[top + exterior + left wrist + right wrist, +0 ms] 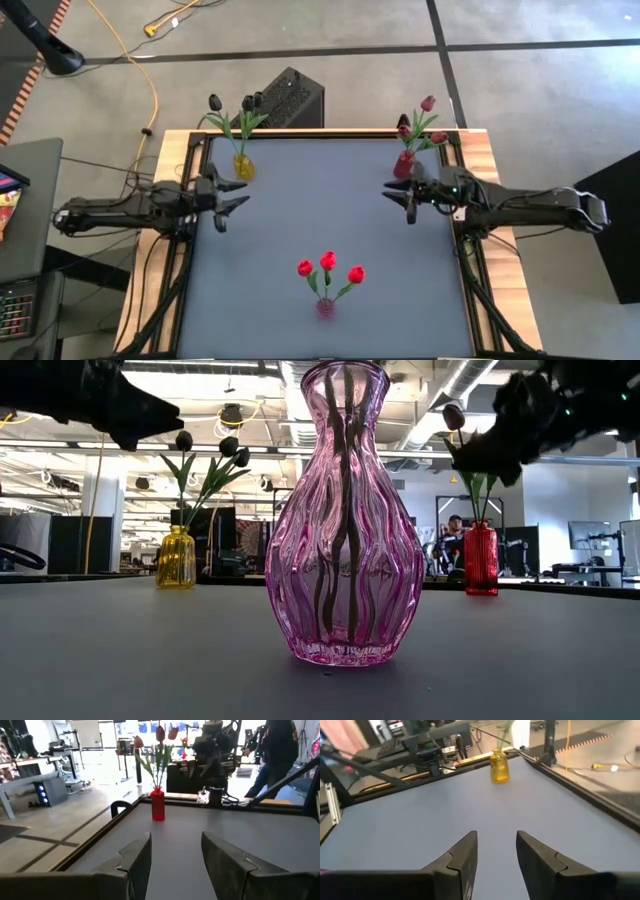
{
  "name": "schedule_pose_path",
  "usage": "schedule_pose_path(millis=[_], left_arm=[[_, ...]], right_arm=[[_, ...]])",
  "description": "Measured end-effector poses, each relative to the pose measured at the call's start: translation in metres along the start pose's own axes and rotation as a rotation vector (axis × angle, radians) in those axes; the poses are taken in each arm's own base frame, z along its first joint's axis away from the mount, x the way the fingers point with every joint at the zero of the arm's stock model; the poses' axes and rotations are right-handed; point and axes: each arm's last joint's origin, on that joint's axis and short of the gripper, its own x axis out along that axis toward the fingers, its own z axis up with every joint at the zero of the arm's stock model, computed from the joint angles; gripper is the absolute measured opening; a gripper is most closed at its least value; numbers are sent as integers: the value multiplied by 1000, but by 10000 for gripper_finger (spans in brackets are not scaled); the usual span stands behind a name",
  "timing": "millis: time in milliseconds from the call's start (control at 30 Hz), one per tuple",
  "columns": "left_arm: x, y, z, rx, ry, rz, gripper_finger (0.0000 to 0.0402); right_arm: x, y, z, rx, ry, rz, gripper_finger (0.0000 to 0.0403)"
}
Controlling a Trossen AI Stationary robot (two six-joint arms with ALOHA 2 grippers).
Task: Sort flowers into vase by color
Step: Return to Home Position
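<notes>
Three vases stand upright on the grey table. A pink glass vase (326, 307) near the near edge holds three bright red tulips (329, 267); it fills the low view (345, 520). A yellow vase (243, 166) at the far left holds near-black tulips (250, 101). A red vase (404, 163) at the far right holds dark crimson tulips (427, 104). My left gripper (232, 200) hovers open at the left side, near the yellow vase. My right gripper (398, 196) hovers open at the right side, beside the red vase. Neither holds anything.
A raised black rim (330, 131) frames the table. A black box (290, 98) sits on the floor beyond the far edge. Bare grey table surface (320, 210) lies between the two grippers. A person (275, 750) stands in the room beyond the table's right side.
</notes>
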Motion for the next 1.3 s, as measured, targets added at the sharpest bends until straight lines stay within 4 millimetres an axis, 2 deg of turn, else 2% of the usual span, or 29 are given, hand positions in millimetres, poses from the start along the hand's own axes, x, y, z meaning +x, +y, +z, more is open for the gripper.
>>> schedule_pose_path(millis=[233, 400, 867, 1000, 1300], left_arm=[[5, -2, -20, -6, -7, -2, 162], [8, -3, -35, -52, -27, -16, 162], [10, -4, -56, -110, -37, -32, 162], [10, -4, -63, -120, -28, -33, 162], [10, -4, -65, -103, -14, -29, 162]], right_arm=[[-10, -12, -24, 82, -60, -95, 143], [-14, -16, -39, 108, -126, -125, 116], [-23, -21, -66, 124, -142, -118, 26], [-25, -23, -74, 123, -148, -116, 22], [-29, -23, -77, 60, -118, -126, 40]])
